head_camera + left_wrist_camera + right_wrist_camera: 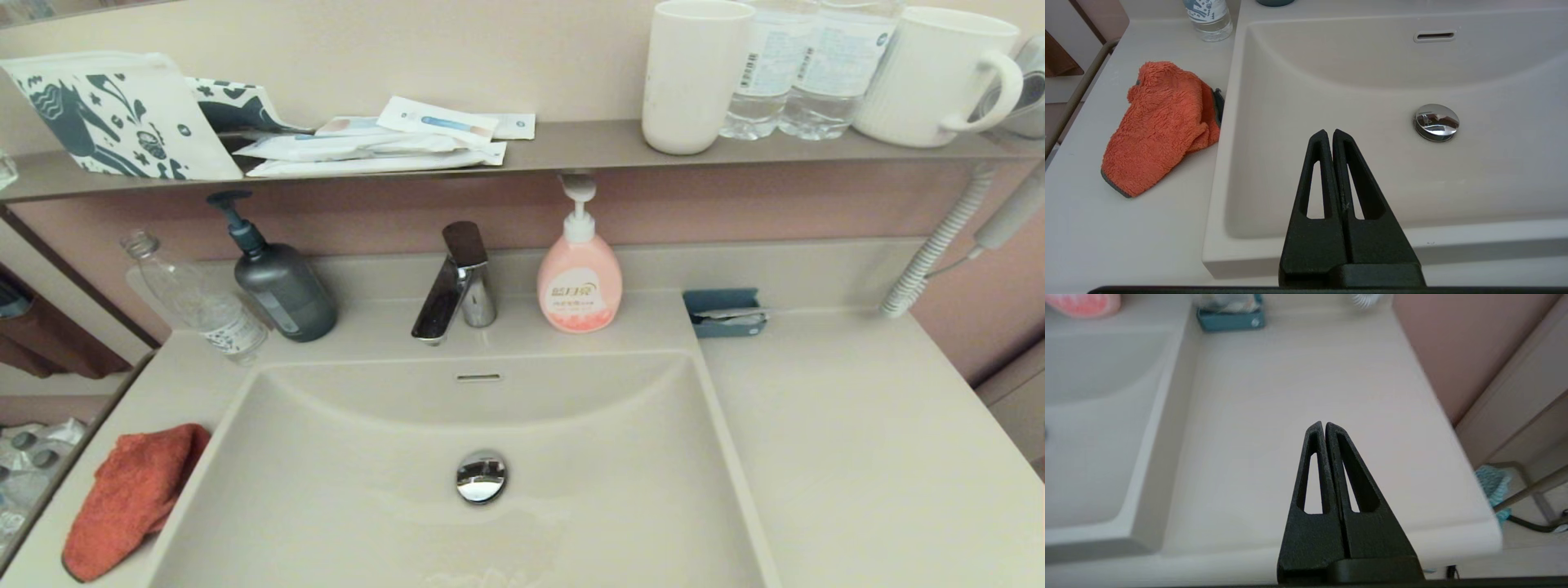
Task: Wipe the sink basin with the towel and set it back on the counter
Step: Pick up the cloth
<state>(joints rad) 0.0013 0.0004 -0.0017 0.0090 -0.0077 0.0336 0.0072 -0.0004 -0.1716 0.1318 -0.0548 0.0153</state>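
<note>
The towel (131,496) lies crumpled on the desk (857,457), just beside the left rim of the sink basin (343,506), with its dark trim toward that rim. Nothing holds it, so the wiping has not begun; the step in hand looks to be the reach for the towel.

The left pincer (1329,132) hangs over the near edge of the basin, its two fingers pressed together and empty. The towel sits off to one side of it, well apart, and the drain plug (1436,122) lies on its other side. The right pincer (1322,424) is parked over the bare desk on the right of the basin, also closed on nothing; the small blue tray (1231,318) stands beyond it against the back wall.

By my reading the left arm is the one to work, since the towel lies on its side of the basin. The next move calls for that pincer to part its fingers, swing away from the basin toward the towel, and come down on the raised bunched part, where the fuzzy cloth offers a fold to pinch. The clear water bottle (196,302) stands behind the towel, near the basin's far left corner, and should be left room.
</note>
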